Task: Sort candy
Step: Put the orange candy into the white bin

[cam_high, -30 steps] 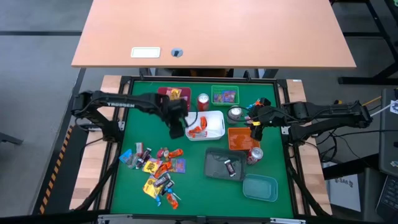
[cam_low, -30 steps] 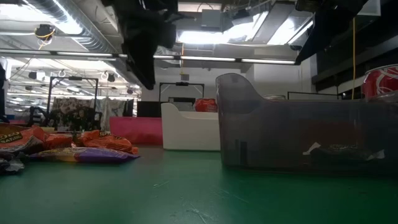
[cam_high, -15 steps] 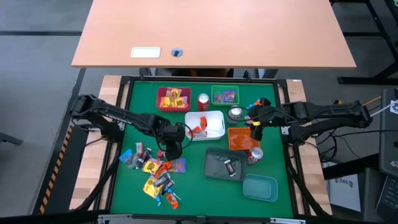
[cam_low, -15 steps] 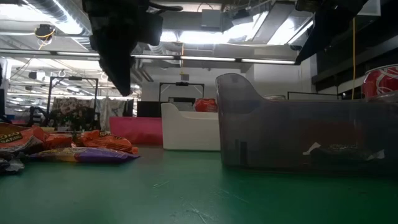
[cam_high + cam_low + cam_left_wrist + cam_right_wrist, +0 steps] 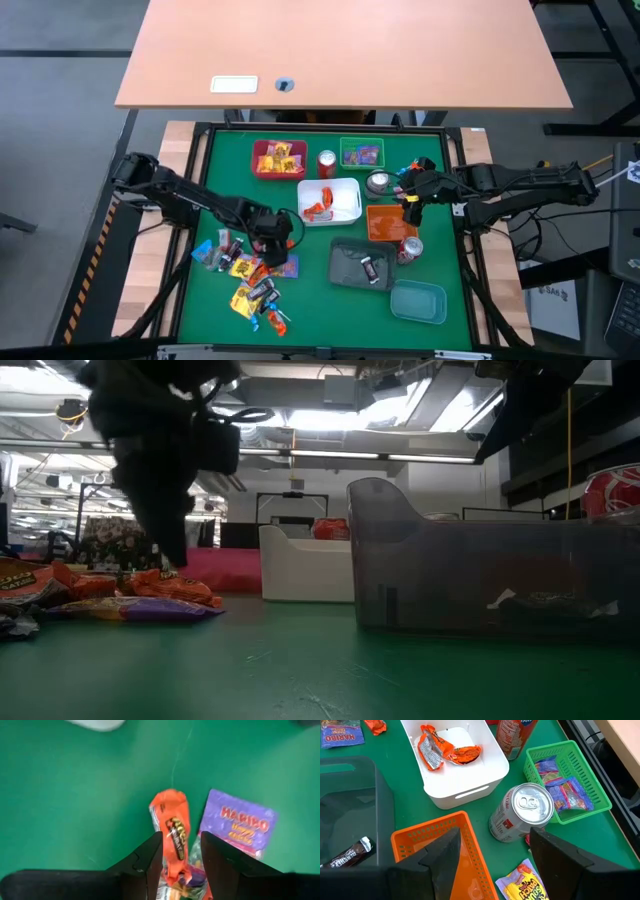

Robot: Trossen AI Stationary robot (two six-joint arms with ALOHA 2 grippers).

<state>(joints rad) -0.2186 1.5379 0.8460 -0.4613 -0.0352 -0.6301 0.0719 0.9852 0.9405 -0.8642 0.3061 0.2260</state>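
Loose candy (image 5: 255,275) in orange, yellow, purple and blue wrappers lies in a heap on the green mat at the near left. My left gripper (image 5: 272,243) hangs low over the heap's far edge, pointing steeply down, open. In the left wrist view an orange-wrapped candy (image 5: 171,827) lies on the mat between the two fingertips (image 5: 181,856), and a purple Haribo pack (image 5: 237,827) lies beside it. I see no touch. My right gripper (image 5: 410,207) waits open above the orange tray (image 5: 388,224), with nothing between its fingers (image 5: 495,865).
Sorting trays stand around: a red one (image 5: 278,158) with yellow candy, a green basket (image 5: 360,153), a white one (image 5: 332,200) with orange candy, a grey bin (image 5: 362,263) and a teal tray (image 5: 418,302). Soda cans stand at the far middle (image 5: 326,163), the centre (image 5: 378,183) and the right (image 5: 410,248).
My left gripper has left the white tray's left side and travelled toward the table's near left, sinking as it went. It now stands low over the candy heap. The candy and trays have stayed put.
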